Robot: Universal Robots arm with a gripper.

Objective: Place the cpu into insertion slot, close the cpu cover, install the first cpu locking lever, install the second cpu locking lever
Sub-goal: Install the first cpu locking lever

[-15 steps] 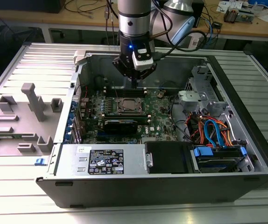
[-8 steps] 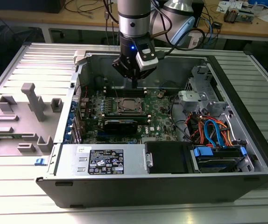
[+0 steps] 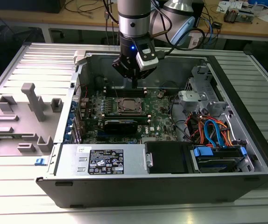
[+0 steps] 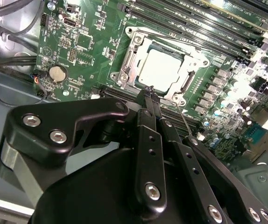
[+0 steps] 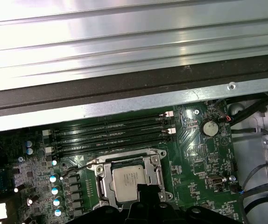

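1 cpu (image 4: 164, 70) lies flat, framed by cpu cover (image 4: 131, 58).

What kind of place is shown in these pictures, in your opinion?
Probably a robotics or electronics lab. A robot arm hangs over an open computer case on a ribbed metal table, and a wooden workbench with cables stands behind.

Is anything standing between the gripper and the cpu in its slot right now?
Nothing visible does. The gripper hangs close over the edge of the cpu cover, which frames the cpu lying in the insertion slot. Only open air lies between them.
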